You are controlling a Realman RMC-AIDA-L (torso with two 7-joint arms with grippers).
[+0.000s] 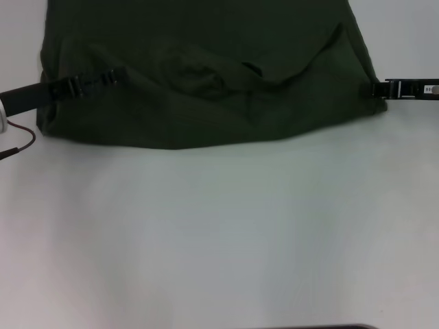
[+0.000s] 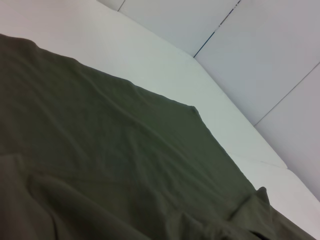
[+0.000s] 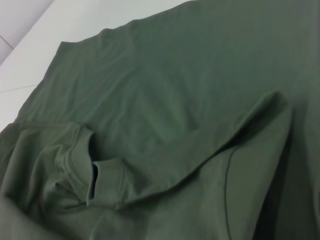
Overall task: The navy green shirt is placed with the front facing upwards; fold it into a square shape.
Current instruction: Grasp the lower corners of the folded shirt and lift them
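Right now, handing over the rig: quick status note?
Left gripper: at the shirt's left part; grip unclear.
Right gripper: at the right edge; grip unclear.
Navy green shirt: on the white table, at its far side. Plain green faces up, and the collar lies rumpled among folds.
Done: some cloth is already folded over.
Left: smooth it out and fold it to a square.

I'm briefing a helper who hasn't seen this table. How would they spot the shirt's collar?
On the white table, the green shirt fills the far edge. The collar is a ribbed ring near the shirt's middle, between the left gripper and right gripper; its ribbing sets it apart from the smooth folds around it.
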